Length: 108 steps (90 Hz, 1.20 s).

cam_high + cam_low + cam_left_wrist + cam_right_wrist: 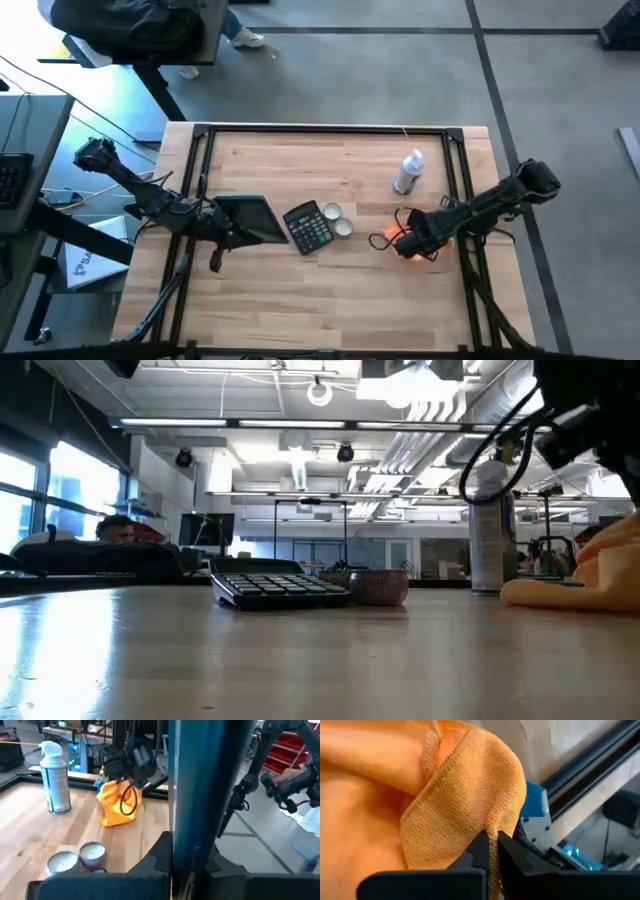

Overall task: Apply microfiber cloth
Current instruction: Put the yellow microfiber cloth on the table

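Note:
The orange microfiber cloth (383, 238) lies bunched on the table's right part, its lower folds (575, 588) resting on the wood. My right gripper (492, 851) is shut on it from above (405, 243). A black calculator (310, 228) lies at the table's middle, tilted in the low view (280, 585). Left of it, my left gripper (222, 228) is shut on a dark flat panel (252, 218), which fills the middle of the left wrist view (200, 795). My left gripper has the dark panel's edge (172, 851) between its two fingers, coming from the table's left. The panel runs on edge away from the fingers; whether it rests on the table I cannot tell. My right gripper pinches a raised fold of the cloth, by its stitched hem (492, 832), between its two fingertips. The fingers slant down from the table's right. The cloth bulges up at the hold while its lower folds stay on the table, slack.
Two small round tins (338, 220) sit just right of the calculator. A white spray can (408, 172) stands upright behind the cloth. A small blue object (536, 800) shows behind the cloth. A black frame rail (330, 130) runs around the table's edges.

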Each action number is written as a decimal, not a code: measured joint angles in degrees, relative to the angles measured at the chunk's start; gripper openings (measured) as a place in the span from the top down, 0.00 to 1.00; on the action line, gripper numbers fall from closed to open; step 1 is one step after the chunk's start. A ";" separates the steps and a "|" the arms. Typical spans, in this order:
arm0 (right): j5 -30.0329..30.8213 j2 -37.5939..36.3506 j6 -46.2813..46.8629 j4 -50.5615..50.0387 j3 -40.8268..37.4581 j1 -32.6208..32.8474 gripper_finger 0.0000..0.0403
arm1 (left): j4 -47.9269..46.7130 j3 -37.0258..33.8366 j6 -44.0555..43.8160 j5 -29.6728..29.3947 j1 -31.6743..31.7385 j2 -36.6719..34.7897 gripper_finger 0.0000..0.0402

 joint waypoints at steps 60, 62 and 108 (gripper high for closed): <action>7.22 0.02 -10.02 3.10 6.68 -11.08 0.53 | -24.30 -0.04 -17.21 13.96 16.47 -2.42 0.99; 8.47 0.02 -10.12 3.05 7.12 -10.99 0.53 | -25.30 -0.04 -18.05 14.69 16.73 -2.42 0.99; 20.22 0.17 -19.20 34.31 7.43 -5.13 0.53 | -27.41 -9.99 -36.93 29.59 18.05 -2.53 0.99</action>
